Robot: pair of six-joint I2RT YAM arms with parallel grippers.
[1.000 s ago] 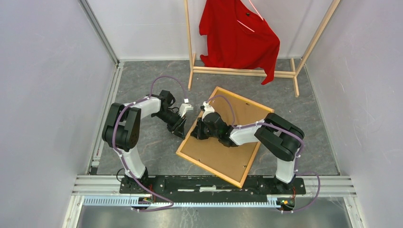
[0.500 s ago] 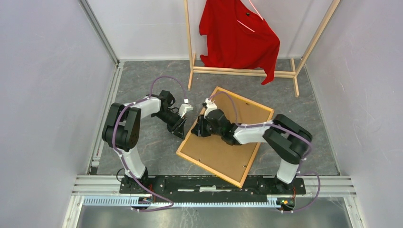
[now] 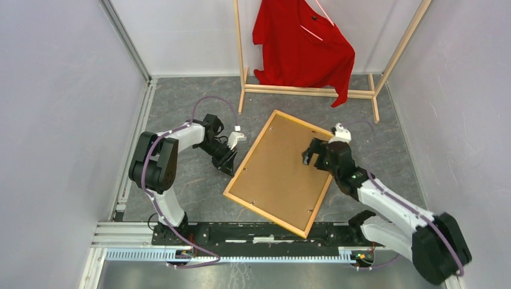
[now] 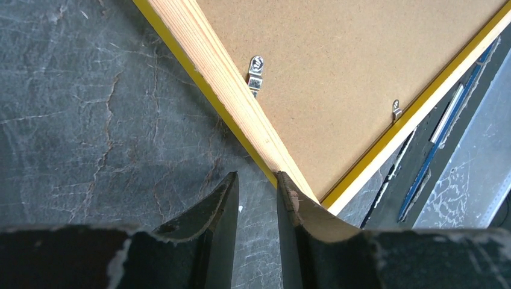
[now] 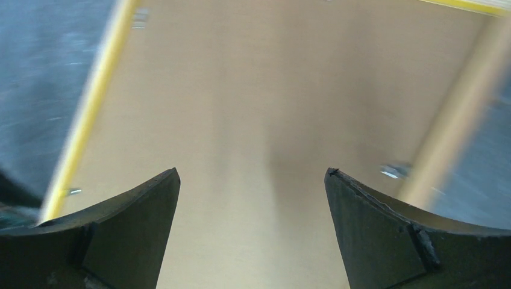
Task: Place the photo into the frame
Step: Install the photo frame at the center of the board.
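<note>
**A:** How do the left jaws stand?

**B:** Narrowly parted, with only the grey surface (image 4: pixel 90 120) showing between them. One finger (image 4: pixel 289 201) is against or just beside the outer edge of the frame (image 4: pixel 229 90); I cannot tell which.

**A:** And the right jaws?

**B:** Spread wide and holding nothing. They hang over the brown backing board (image 3: pixel 280 171), toward the frame's right side. That wrist view is blurred.

**A:** Where is the frame?

**B:** Flat on the surface between the arms, wooden back up, with yellow showing along its edge. The board sits inside it, with a metal clip (image 4: pixel 255 67) at the rim. Beyond it stands a wooden rack (image 3: pixel 313 91) with a red shirt (image 3: pixel 301 48).
</note>
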